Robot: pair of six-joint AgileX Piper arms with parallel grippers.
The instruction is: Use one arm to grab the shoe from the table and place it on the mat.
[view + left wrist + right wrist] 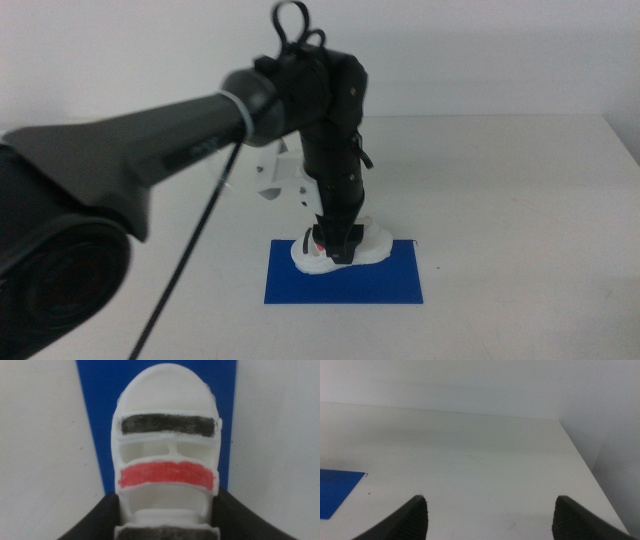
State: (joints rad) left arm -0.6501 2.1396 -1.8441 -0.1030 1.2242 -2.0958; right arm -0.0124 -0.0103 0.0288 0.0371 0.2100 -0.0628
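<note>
Left pincer (337, 243), shoe (167, 455) within mat (345, 285) edges

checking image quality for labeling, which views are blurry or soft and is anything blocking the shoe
Middle view: the left arm looms large and soft, its gripper partly hiding the shoe on the mat. Left wrist view: shoe slightly soft. Right wrist view: even light, open right gripper over the table.

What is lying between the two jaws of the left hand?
The shoe lies between the jaws of the left hand, which close on its sides. It sits over the mat. The left wrist view shows it.
</note>
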